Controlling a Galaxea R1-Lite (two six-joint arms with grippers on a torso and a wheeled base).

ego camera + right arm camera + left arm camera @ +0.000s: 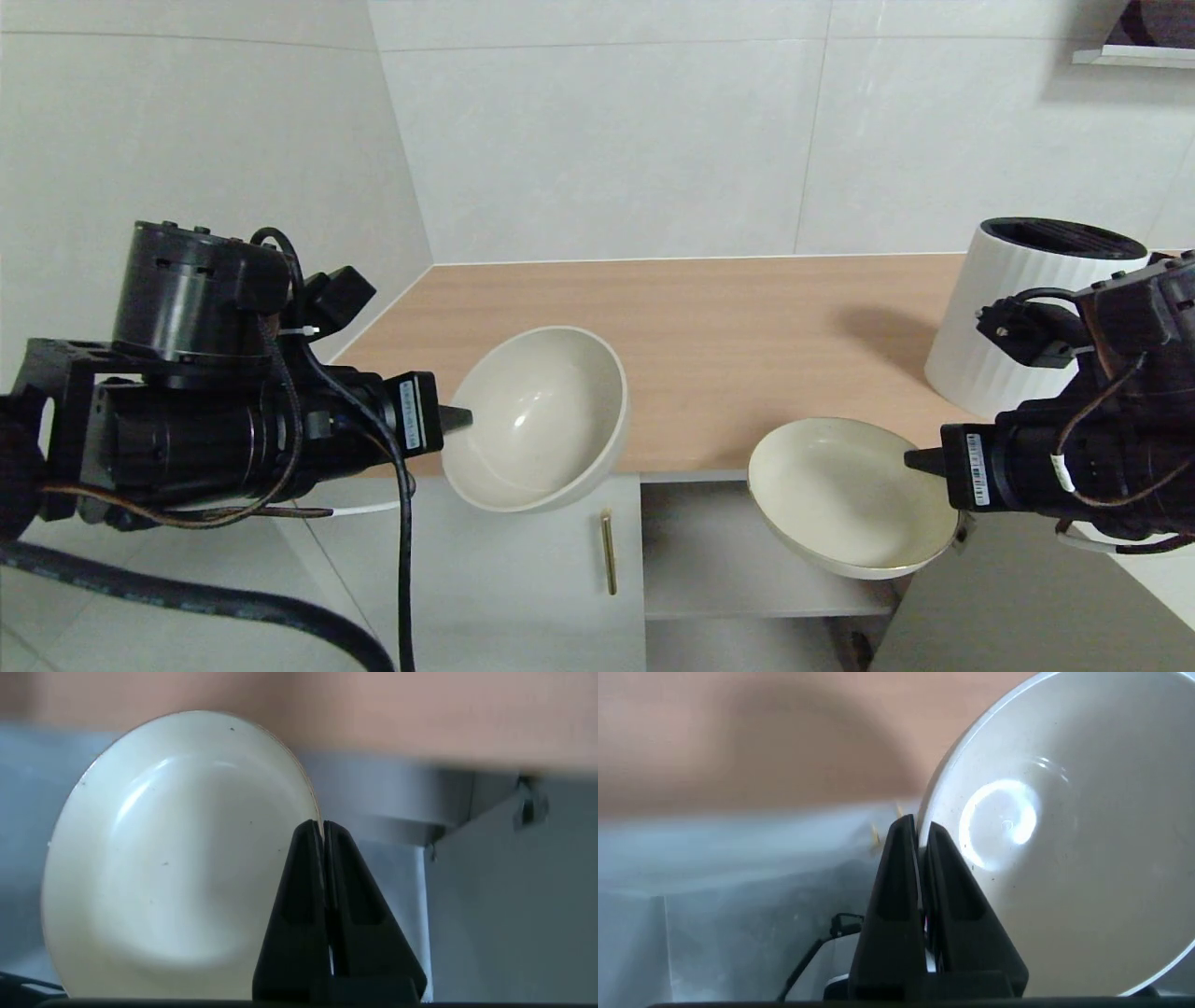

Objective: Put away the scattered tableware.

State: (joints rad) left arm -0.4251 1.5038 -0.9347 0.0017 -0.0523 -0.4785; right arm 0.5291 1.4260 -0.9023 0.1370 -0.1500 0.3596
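The left claw (457, 420) (920, 833) is clenched on the rim of a deep cream bowl (541, 411) (1064, 812). Its fingers pinch the near edge, so the bowl hangs tilted beyond the claw with its hollow turned toward the head camera. The bowl is held in the air at the front edge of the counter (728, 317). Its upper part is seen against the wood, and its lower part hangs past the edge, in front of a closed cabinet door (523, 579) whose brass handle (608, 553) lies just below the bowl. The right claw (910, 457) (322, 833) is likewise clamped on the rim of a shallower cream plate (840, 495) (177, 849). The plate tilts away from that claw toward the left one, off the counter and in front of an open shelf (747, 560) under the counter's edge. Bowl and plate hang apart with a gap between them. Behind the right claw a white ribbed container (1008, 317) stands on the counter, and the wood runs back from both claws to the tiled wall (607, 140).
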